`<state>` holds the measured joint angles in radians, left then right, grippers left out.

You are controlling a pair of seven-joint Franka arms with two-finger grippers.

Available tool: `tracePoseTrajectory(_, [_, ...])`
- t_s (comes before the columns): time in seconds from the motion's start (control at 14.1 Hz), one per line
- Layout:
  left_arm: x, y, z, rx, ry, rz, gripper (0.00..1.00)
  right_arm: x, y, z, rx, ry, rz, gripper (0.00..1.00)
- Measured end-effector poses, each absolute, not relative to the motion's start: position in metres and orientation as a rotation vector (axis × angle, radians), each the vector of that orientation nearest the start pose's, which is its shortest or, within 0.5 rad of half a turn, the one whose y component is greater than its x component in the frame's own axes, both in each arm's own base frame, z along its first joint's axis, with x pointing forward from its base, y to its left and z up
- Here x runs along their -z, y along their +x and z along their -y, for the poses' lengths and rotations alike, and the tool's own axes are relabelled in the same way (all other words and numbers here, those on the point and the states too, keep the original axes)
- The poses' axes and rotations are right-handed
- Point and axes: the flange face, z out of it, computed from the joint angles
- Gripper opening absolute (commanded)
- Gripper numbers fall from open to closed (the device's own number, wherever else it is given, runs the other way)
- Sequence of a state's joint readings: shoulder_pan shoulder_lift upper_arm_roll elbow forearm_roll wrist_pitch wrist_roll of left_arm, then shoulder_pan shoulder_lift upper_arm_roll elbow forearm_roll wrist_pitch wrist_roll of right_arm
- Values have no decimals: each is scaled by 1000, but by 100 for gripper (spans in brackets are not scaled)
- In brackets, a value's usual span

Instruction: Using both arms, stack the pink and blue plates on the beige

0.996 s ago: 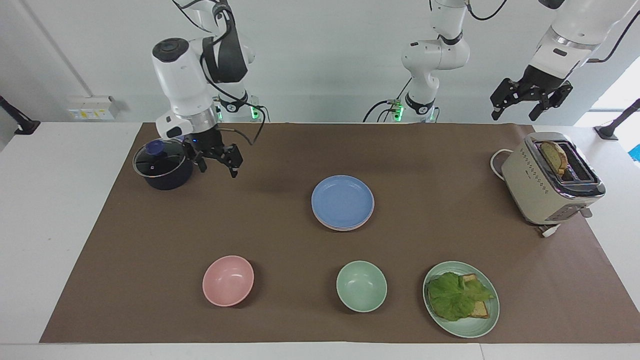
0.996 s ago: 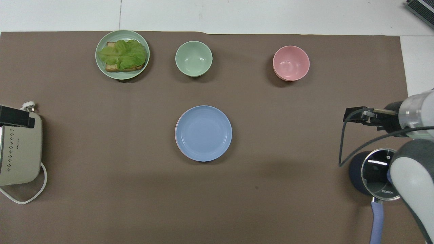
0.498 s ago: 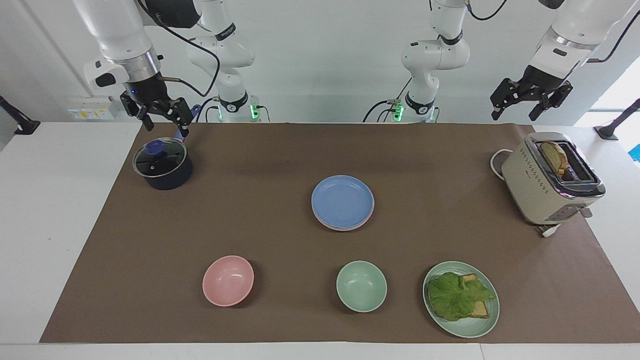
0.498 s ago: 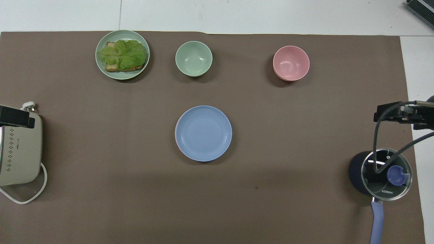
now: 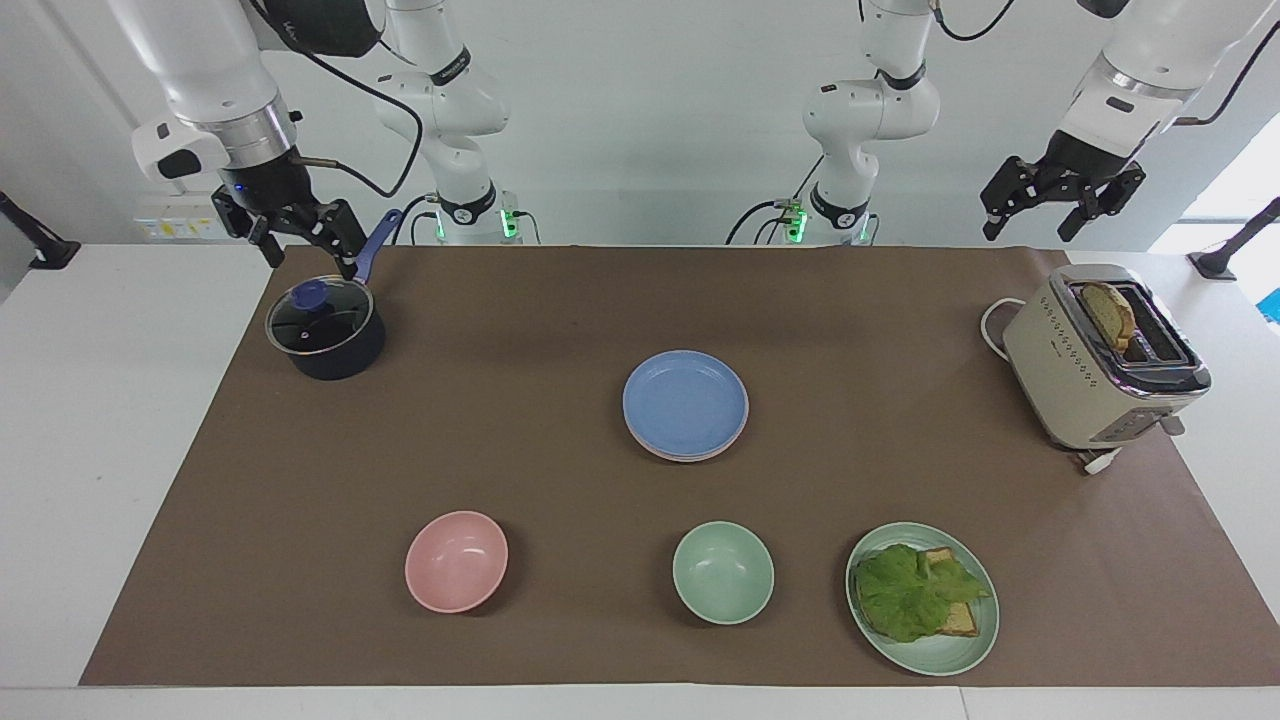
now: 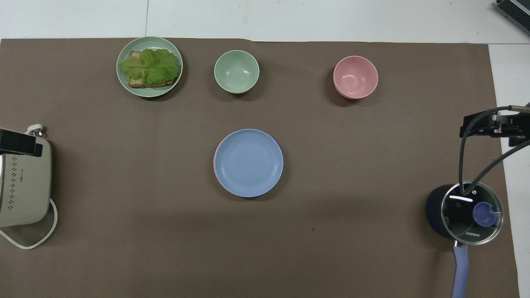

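The blue plate (image 5: 685, 402) (image 6: 248, 162) lies on top of a stack in the middle of the brown mat. A thin rim of the pink plate (image 5: 700, 455) (image 6: 215, 162) shows just under it. The beige plate is hidden beneath them. My right gripper (image 5: 308, 258) (image 6: 476, 125) hangs open and empty in the air near the pot, at the right arm's end of the table. My left gripper (image 5: 1030, 230) waits open and empty high above the toaster's end of the table.
A dark pot with a glass lid (image 5: 325, 330) and a beige toaster holding bread (image 5: 1100, 355) stand at the two ends. Farther from the robots stand a pink bowl (image 5: 456, 560), a green bowl (image 5: 722, 572) and a green plate with lettuce on toast (image 5: 922, 597).
My right gripper has risen from beside the pot and drawn back toward its own end of the table. The left arm and the plates have not moved.
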<state>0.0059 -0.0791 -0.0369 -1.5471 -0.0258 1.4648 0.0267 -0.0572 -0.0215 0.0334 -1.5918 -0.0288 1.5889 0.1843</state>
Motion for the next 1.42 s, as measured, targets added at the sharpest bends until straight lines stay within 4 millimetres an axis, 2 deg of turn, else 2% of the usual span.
tracePoseTrajectory(1.42, [-669, 518, 20, -6, -3163, -95, 100, -627, 549, 11, 24, -3159, -262, 100])
